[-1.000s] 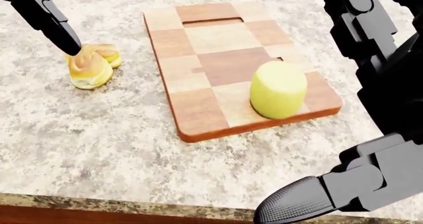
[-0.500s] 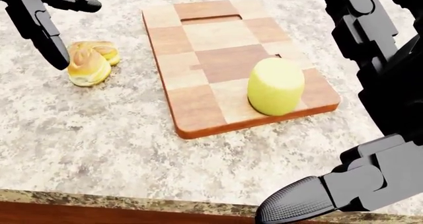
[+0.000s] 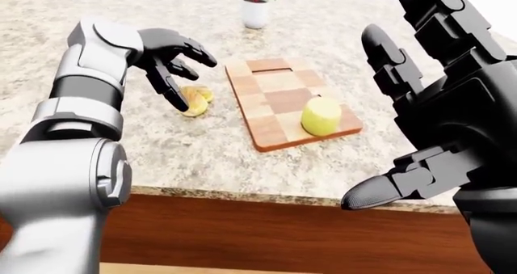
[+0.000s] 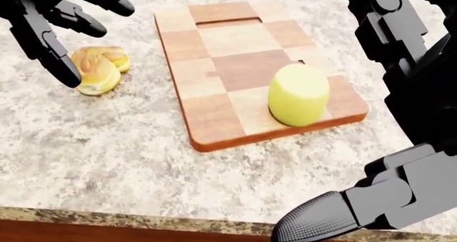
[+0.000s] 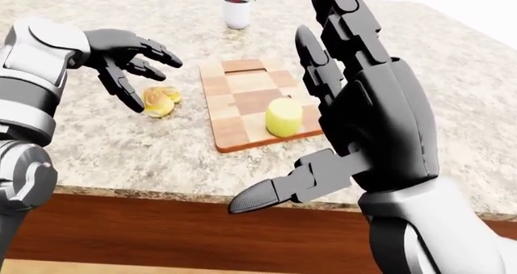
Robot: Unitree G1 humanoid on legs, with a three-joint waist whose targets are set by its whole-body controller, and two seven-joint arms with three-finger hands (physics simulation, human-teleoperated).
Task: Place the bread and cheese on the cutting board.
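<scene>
A checkered wooden cutting board (image 4: 236,54) lies on the speckled stone counter (image 4: 107,156). A yellow cheese cylinder (image 4: 298,95) stands on the board's lower right corner. The golden bread (image 4: 98,68) rests on the counter just left of the board. My left hand (image 4: 68,22) hovers over the bread's upper left with fingers spread open, one fingertip (image 4: 69,77) beside the bread's left edge. My right hand (image 5: 356,116) is raised near the camera at the right, fingers spread open, holding nothing.
A small white pot with a plant (image 3: 257,8) stands on the counter above the board in the left-eye view. The counter's edge (image 3: 266,196) runs along the bottom over a brown wooden cabinet face (image 3: 266,237).
My left hand has moved slightly down along the bread's left edge and spread its fingers wider. The bread, cheese, board and right hand have stayed where they were.
</scene>
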